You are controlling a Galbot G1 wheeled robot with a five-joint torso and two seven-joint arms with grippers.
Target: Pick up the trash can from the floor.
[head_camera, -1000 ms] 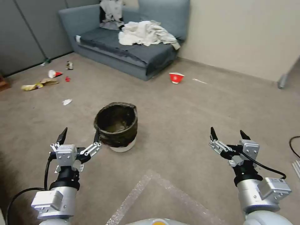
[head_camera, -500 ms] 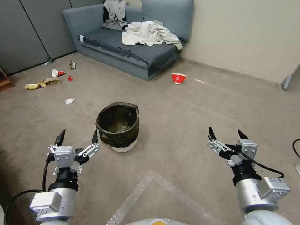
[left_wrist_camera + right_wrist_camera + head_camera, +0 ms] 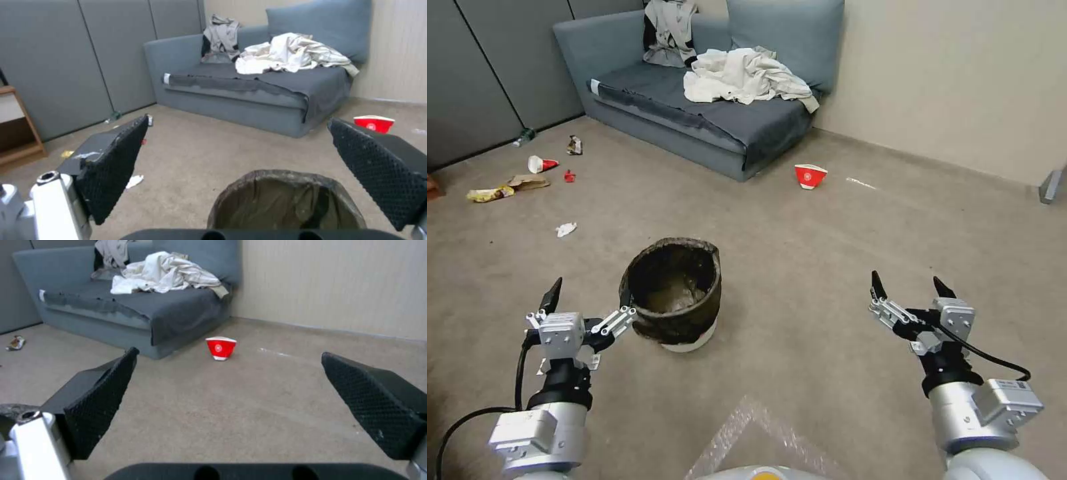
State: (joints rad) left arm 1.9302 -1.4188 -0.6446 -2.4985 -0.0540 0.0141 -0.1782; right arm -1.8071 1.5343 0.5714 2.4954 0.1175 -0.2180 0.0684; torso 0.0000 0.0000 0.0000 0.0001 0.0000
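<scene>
I have both grippers spread wide, left (image 3: 587, 301) just near-left of the can (image 3: 672, 291) on the floor (image 3: 800, 253), right (image 3: 907, 288) idle well apart, and I'd pinch the stiff rim (light, slippery liner).

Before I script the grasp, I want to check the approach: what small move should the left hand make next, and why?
Probably ease the left hand a little further forward and toward the trash can so its rim sits between the open fingers. The can stands upright on the floor, one fingertip just beside the liner's edge, nothing gripped. The right hand hangs open, well off to the side.
</scene>
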